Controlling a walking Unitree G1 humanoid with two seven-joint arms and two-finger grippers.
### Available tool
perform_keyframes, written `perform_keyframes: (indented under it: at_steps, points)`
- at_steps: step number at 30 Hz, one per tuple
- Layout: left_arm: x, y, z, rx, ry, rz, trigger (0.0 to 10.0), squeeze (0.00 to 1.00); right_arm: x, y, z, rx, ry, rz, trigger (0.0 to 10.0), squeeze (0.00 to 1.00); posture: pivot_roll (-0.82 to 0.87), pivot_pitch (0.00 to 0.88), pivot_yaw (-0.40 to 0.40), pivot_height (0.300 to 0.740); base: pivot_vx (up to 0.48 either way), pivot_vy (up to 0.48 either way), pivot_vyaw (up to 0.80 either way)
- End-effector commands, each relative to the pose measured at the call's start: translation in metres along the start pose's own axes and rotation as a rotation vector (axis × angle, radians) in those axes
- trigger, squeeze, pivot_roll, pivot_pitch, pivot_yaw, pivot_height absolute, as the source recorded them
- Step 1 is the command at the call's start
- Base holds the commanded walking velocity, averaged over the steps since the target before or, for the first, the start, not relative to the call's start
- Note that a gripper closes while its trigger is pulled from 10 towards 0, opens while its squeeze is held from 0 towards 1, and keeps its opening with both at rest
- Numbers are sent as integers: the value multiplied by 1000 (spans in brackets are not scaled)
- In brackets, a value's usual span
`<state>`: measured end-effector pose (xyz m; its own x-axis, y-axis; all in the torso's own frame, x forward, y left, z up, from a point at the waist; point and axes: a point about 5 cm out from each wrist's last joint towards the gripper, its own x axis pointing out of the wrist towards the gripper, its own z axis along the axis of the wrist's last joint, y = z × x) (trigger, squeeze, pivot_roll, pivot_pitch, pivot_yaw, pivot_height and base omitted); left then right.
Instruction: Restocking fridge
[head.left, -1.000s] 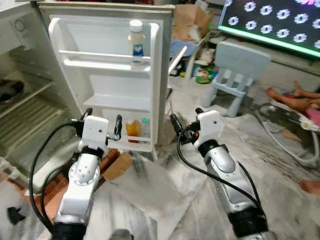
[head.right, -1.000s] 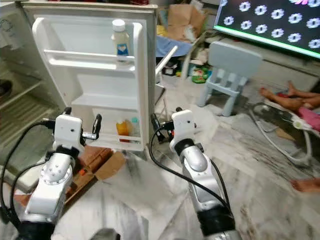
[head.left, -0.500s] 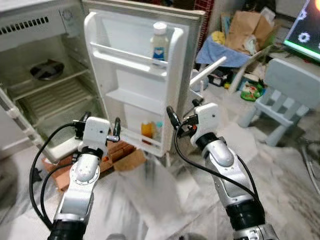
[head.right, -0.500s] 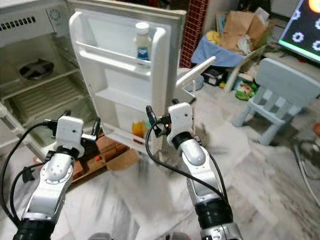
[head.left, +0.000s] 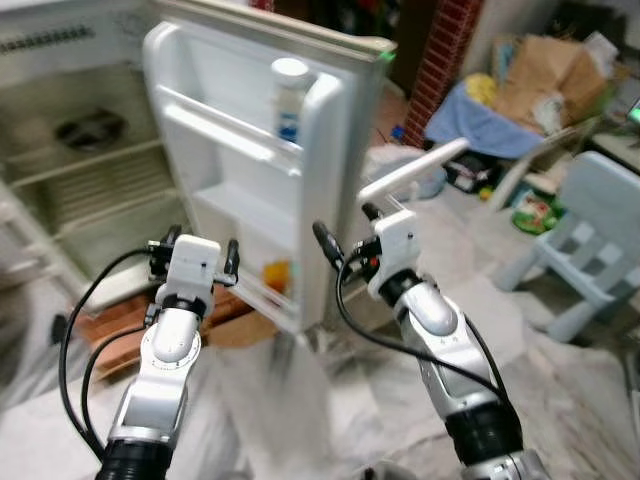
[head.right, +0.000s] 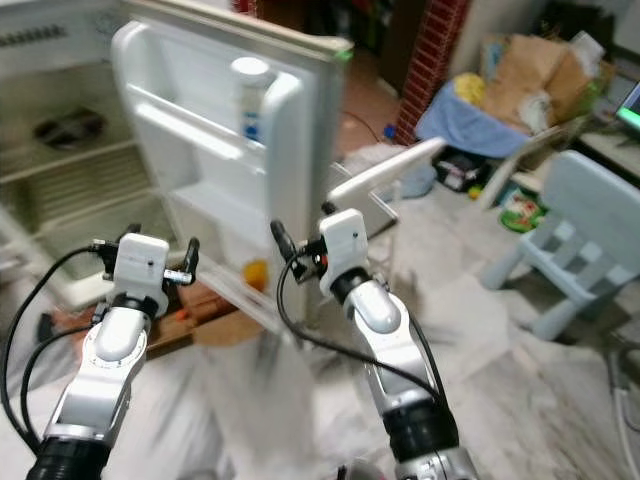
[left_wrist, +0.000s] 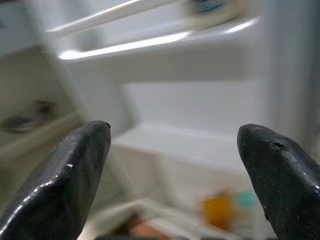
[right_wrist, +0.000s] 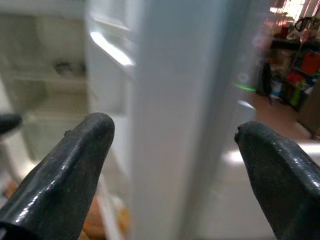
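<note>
Fridge door (head.left: 255, 150) stood wide open, both grippers raised in front of it and empty. Left gripper (head.left: 193, 258) had its fingers spread, nothing between them; the door's inner shelves lay just ahead of it. Right gripper (right_wrist: 175, 150) was also spread, with the door's outer edge straight ahead between the fingers, not touching as far as could be seen. A white bottle (head.left: 289, 98) with a blue label sat in the top door rack, above and ahead of both grippers. An orange item (head.left: 275, 275) sat in the lowest rack, near the left gripper. Fridge interior (head.left: 80, 180) beyond the left gripper looked mostly bare.

Progress: late, judging by the door starting to swing shut; nothing in hand to load.

Label text: blurred, unreadable.
</note>
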<state>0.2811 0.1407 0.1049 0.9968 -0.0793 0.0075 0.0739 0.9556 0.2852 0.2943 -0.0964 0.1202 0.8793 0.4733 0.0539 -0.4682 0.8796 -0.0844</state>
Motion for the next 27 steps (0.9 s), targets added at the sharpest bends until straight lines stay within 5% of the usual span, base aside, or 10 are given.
perform_keyframes:
  at_steps: [1,9,11,13,15,27]
  points:
    - [-2,9,-4,36,19,22,10000,0,7,4,13,-1,-58,5,10000,0,104,5,-17,740,0,-420,800]
    - [-2,10,-5,33,24,33,10000,0,8,2,14,2,-61,1,10000,0,104,3,-17,740,0,-421,628]
    - [-2,12,-6,-10,42,63,10000,0,8,1,14,-15,-64,13,10000,0,104,2,-16,740,0,0,597]
    - [-3,17,-16,-206,148,129,10000,0,11,-2,16,-20,-72,-4,10000,0,103,3,-14,740,0,0,800]
    - [-4,21,-22,-257,186,153,10000,0,14,-4,19,-18,-83,-18,10000,0,107,2,-15,740,0,0,800]
    - [-7,20,-27,-246,239,130,10000,0,36,-13,30,-28,-116,-117,10000,0,124,0,-26,740,0,0,610]
